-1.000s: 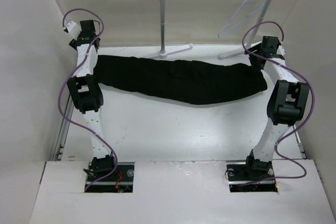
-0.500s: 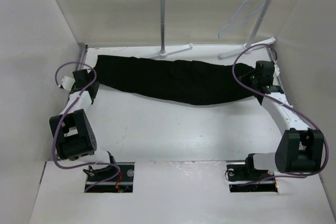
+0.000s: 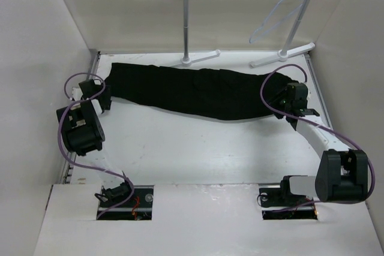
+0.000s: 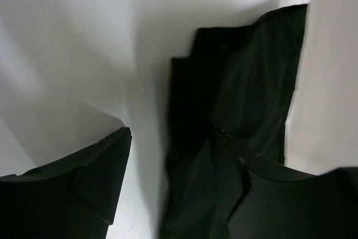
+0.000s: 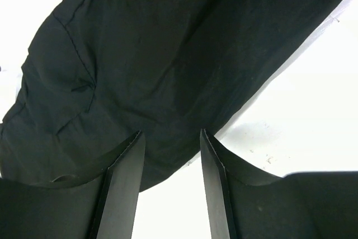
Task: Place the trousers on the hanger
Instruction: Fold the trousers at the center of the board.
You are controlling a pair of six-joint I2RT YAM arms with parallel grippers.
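Top view, 9 o'clock side of the table [image 3: 198,148]: the left gripper [image 3: 103,95] is seen low at the left end of the trousers [image 3: 198,91], touching or just beside the cloth; which one cannot be told from above. In the left wrist view the left gripper [image 4: 170,132] is seen with its fingers [image 4: 89,183] spread wide apart. The end of the trousers [image 4: 251,99] is seen bunched in folds, running from 1 o'clock down into the gap between the fingers. No clamp on the cloth is shown.

Centre: the trousers are laid flat across the far half of the table as one long black band, from 9 o'clock to 3 o'clock, sagging a little toward 5 o'clock. Behind them, at 12 o'clock, the white garment rack [image 3: 187,16] is stood, its feet near the far edge of the cloth.

At 1 o'clock the hanger [image 3: 268,17] is hung by its hook from the rack rail, well apart from the trousers and from both grippers.

3 o'clock side: the right gripper [image 3: 283,107] is placed at the right end of the trousers. In the right wrist view the right gripper [image 5: 170,134] is seen with its fingers [image 5: 120,188] parted, a clear gap between them, nothing pinched. The trousers [image 5: 168,54] fill the frame from 9 o'clock to 1 o'clock, their edge lying in the gap between the fingertips; bare table is seen at 4 o'clock.
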